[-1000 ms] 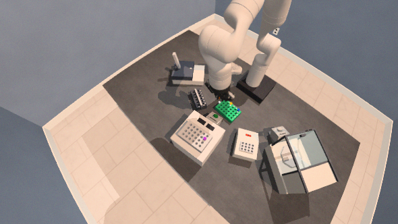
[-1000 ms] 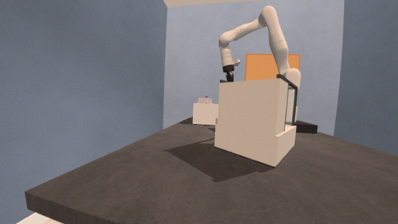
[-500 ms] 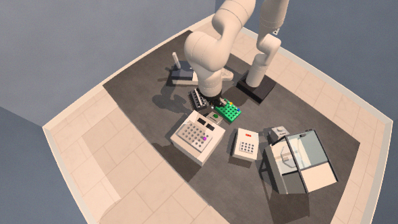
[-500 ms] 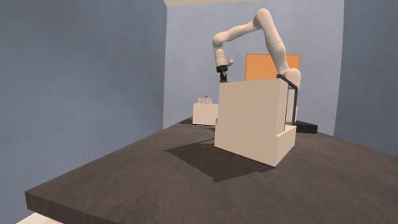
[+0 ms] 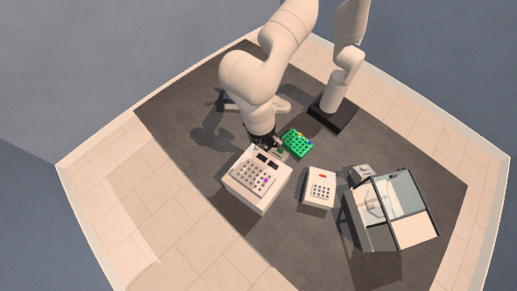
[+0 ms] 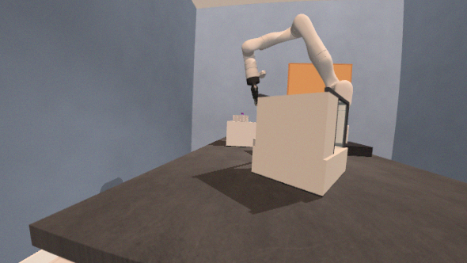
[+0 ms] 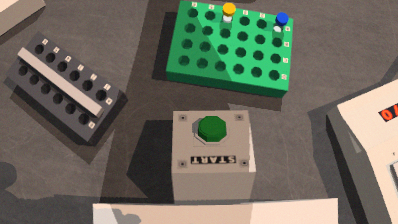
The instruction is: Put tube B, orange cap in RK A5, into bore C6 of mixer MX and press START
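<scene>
Above the front of the mixer [image 5: 243,194] [image 6: 241,134] [image 7: 280,211], can see the gripper [image 5: 276,142] [image 6: 256,102] pointing down from the arm [image 5: 250,79] [image 6: 249,63], fingers narrow, raised over the bench [image 5: 285,237] [image 6: 158,206] [image 7: 140,45]; can make out something pale by the fingertips in the top view, too small to name, so cannot tell whether they have hold of tube B. Cannot place tube B for certain either: can find bare hole at A5 of the rack [image 5: 302,151] [image 7: 225,86], with a yellow cap [image 5: 300,134] [image 7: 229,9] next to it at A4 and a blue cap [image 5: 309,143] [image 7: 282,19] at A1, and can pick out just a purple cap [image 5: 265,180] [image 6: 242,113] among the mixer's bores, with no orange at C6. Can read START, upside down, beside the green key [image 5: 279,151] [image 7: 212,128], between rack and mixer in the wrist view. Can see the magnet block [image 7: 65,85] at the left of that view, its pale bar lying between two rows of holes, and the dry block [image 5: 313,175] [image 7: 370,145] at the right, red figures lit. Can see the balance [image 5: 414,230] [image 6: 293,139] well apart from the mixer, standing level, and partly behind the arm the spectrophotometer [image 5: 231,107]
</scene>
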Controlling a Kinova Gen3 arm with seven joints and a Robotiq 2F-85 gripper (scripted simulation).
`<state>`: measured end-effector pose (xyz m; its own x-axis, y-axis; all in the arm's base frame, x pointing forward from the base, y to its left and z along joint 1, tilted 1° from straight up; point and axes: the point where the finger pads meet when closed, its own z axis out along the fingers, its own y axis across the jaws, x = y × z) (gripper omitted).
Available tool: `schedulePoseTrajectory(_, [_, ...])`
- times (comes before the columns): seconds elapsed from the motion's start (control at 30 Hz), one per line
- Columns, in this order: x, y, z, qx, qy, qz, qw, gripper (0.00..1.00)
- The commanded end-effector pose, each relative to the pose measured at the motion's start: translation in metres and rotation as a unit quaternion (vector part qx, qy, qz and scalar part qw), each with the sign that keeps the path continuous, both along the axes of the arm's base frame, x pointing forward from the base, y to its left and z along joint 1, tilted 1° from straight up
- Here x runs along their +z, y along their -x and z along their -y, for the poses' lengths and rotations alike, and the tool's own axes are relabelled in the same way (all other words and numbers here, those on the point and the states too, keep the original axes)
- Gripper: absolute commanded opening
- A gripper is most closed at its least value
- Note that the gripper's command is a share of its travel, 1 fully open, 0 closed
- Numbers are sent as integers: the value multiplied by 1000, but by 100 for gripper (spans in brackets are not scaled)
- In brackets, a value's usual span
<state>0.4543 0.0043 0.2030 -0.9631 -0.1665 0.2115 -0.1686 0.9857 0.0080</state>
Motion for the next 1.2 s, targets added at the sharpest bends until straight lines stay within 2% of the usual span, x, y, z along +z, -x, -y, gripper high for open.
schedulePoseTrajectory(0.0, [1,-10,1,0,0,1,1000,21])
schedulePoseTrajectory(0.93, [1,-96,7,0,0,1,1000,21])
schedulePoseTrajectory(1.17, [1,-107,8,0,0,1,1000,21])
